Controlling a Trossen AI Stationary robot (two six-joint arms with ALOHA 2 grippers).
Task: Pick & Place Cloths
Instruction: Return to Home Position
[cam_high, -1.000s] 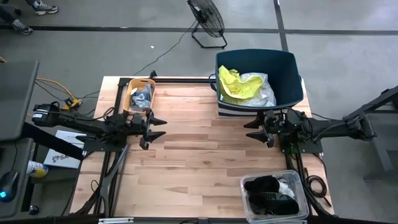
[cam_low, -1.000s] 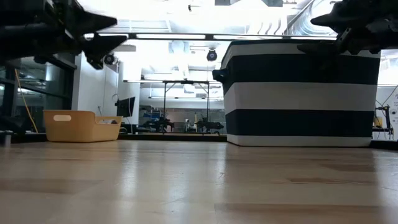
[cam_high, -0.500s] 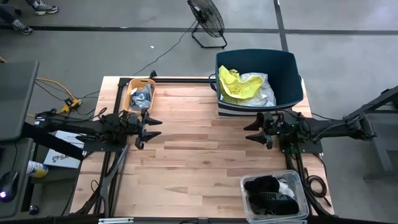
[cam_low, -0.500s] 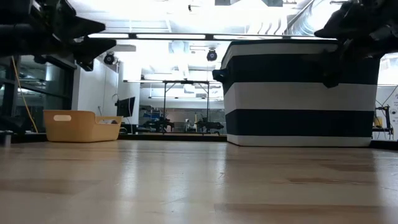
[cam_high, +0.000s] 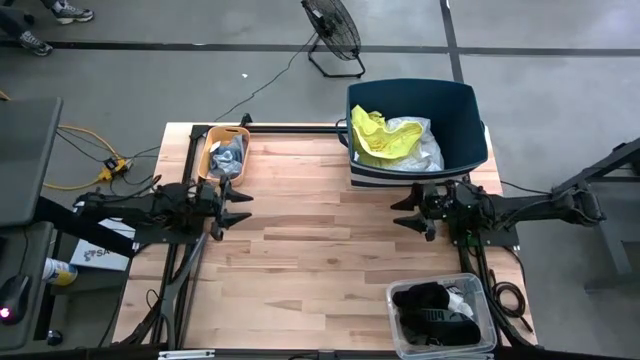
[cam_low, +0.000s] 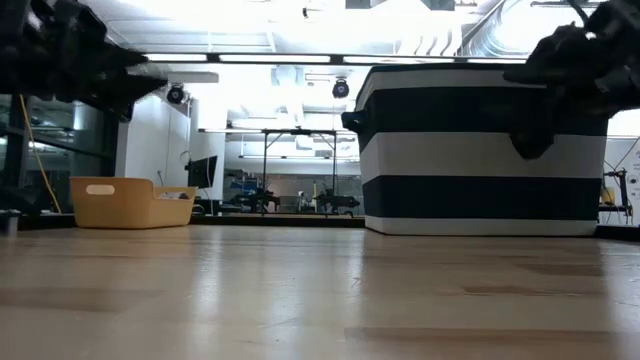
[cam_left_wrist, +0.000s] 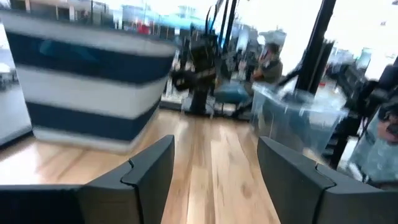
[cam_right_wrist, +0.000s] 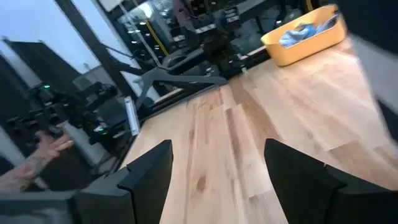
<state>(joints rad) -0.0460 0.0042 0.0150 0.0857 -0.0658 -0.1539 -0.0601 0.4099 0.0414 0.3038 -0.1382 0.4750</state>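
The neon yellow cloth (cam_high: 374, 136) and the white cloth (cam_high: 418, 142) lie inside the navy striped tub (cam_high: 462, 120) at the table's far right. A blue-grey cloth (cam_high: 229, 154) fills the orange tray (cam_high: 210, 150) at the far left. Black and white cloths (cam_high: 432, 301) sit in a clear bin (cam_high: 398, 330) at the near right. My left gripper (cam_high: 240, 203) hovers open near the tray, over the table's left side. My right gripper (cam_high: 398, 211) hovers open just in front of the tub. Neither gripper holds anything.
Bare wooden tabletop (cam_high: 320, 250) stretches between the two grippers. The tub (cam_low: 485, 150) and the tray (cam_low: 130, 203) stand on the far side of the table. A person's hand (cam_right_wrist: 50, 152) shows beyond the table's edge. A floor fan (cam_high: 333, 30) stands behind the table.
My left gripper has drawn back toward the table's left edge, staying open. My right gripper has tipped and sunk a little lower in front of the tub. The cloths have not moved.
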